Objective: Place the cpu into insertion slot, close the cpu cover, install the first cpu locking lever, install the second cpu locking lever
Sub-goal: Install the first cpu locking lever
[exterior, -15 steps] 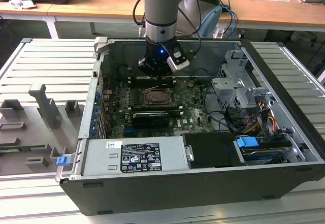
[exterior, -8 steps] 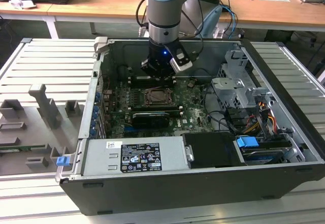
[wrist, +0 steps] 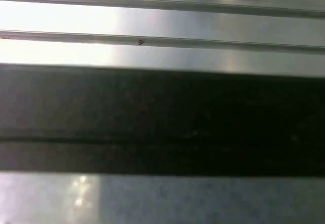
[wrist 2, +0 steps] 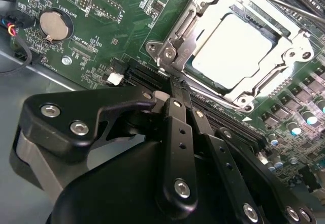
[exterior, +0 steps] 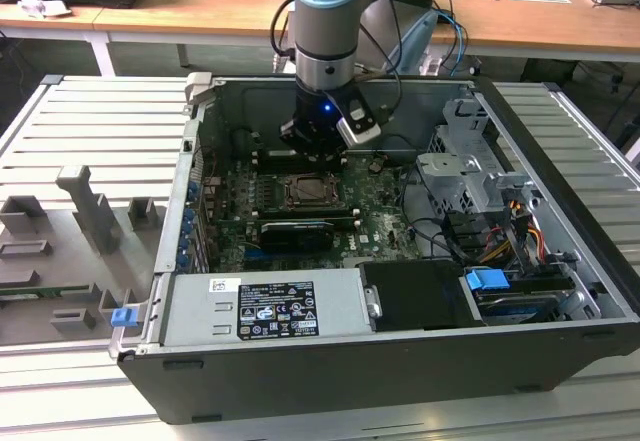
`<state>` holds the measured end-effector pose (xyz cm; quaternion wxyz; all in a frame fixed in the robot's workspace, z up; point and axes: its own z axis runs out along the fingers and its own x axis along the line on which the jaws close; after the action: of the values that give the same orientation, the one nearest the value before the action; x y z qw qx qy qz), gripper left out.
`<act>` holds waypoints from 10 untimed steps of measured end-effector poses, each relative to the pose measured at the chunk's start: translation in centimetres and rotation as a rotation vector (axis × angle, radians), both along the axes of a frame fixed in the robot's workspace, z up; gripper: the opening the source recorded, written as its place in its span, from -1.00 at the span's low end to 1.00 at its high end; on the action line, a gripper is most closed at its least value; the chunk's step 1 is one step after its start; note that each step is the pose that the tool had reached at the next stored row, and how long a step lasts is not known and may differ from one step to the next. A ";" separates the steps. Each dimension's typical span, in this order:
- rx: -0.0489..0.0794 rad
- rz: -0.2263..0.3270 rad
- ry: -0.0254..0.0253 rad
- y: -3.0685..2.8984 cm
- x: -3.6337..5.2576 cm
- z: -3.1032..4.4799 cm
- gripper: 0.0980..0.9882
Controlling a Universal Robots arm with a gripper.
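The cpu (wrist 2: 231, 49) lies flat in the socket on the green motherboard (wrist 2: 127, 26), pale metal top facing up; it is square, so no long axis can be told. The cpu cover (wrist 2: 277, 74) is down around it, its silvery frame bordering the chip on all sides. A thin locking lever (wrist 2: 274, 3) runs along the far edge of the socket in the second wrist view.

The gripper (wrist 2: 175, 82) hangs just beside one corner of the socket, its black fingers (wrist 2: 177, 112) drawn close together with nothing between them, tips near the cover's hinge screw.

In the exterior view the arm (exterior: 325, 21) reaches down into the open computer case (exterior: 560, 291), which lies on a ribbed grey metal table (exterior: 90, 131). The socket (exterior: 312, 191) sits mid-board. A grey power supply (exterior: 265, 306) occupies the near side, a drive cage (exterior: 470, 176) with cables the exterior view's right. Wooden desks (exterior: 180, 6) stand behind.
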<state>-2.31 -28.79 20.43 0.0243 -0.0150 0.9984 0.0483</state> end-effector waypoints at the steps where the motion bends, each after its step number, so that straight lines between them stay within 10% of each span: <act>1: -0.001 0.000 0.0001 -0.01 0.00 -0.03 -0.98; 10: -0.011 0.000 0.0012 -0.01 0.02 -0.27 -0.98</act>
<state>-2.29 -28.80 20.17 0.0236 -0.0152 0.9987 0.0428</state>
